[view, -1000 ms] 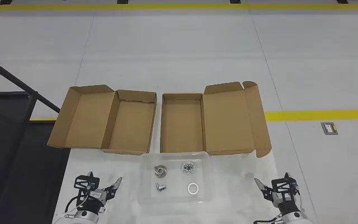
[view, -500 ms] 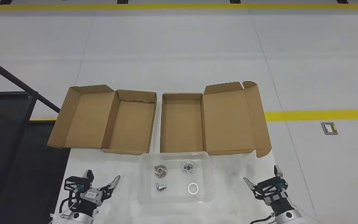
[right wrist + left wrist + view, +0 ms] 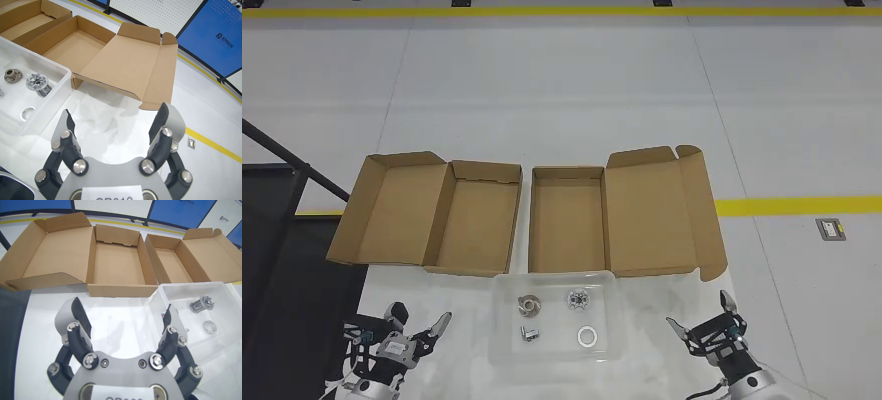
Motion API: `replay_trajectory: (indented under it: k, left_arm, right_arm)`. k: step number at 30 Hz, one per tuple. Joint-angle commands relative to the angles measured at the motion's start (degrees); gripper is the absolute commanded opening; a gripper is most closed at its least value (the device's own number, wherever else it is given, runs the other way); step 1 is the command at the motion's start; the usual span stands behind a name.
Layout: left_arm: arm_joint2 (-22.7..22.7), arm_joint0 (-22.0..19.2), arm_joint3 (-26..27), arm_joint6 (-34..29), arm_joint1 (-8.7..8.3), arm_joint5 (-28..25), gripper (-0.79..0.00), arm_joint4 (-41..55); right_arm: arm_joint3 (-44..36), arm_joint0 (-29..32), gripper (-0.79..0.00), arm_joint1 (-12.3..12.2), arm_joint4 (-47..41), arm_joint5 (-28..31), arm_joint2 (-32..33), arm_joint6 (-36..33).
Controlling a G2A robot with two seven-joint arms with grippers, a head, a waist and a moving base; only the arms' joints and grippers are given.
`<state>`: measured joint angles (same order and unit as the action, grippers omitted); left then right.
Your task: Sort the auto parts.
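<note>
A clear plastic bin [image 3: 614, 320] sits at the table's front middle and holds several metal parts: a flanged hub [image 3: 529, 302], a splined gear piece [image 3: 577, 298], a small fitting [image 3: 529, 334] and a ring [image 3: 588, 336]. My left gripper [image 3: 422, 317] hovers open and empty over the white table, left of the bin [image 3: 189, 284]. In its wrist view the left gripper [image 3: 122, 304] faces the boxes. My right gripper [image 3: 700, 312] stands open and empty to the right of the bin [image 3: 56, 66]; the right gripper [image 3: 115, 108] has bare table between its fingers.
Two open cardboard boxes lie behind the bin, both empty: the left box [image 3: 477, 218] with its lid folded out leftward, the right box [image 3: 567, 220] with its lid spread rightward. A black surface [image 3: 272, 280] borders the table's left side.
The right gripper has shifted left, closer to the bin. The left gripper has drifted slightly left and toward the table's front edge. Both stay open and empty.
</note>
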<state>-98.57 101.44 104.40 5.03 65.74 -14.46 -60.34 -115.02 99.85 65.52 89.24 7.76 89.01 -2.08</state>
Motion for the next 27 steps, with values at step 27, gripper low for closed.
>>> replay_trajectory:
  k: [27]
  left_arm:
    - [-5.54, 1.56, -0.53, -2.54, -0.88, -18.95, 0.0, 7.25]
  right_arm:
    - [2.32, -22.29, 0.0, 0.47, 0.47, 24.69, -14.1, -17.54]
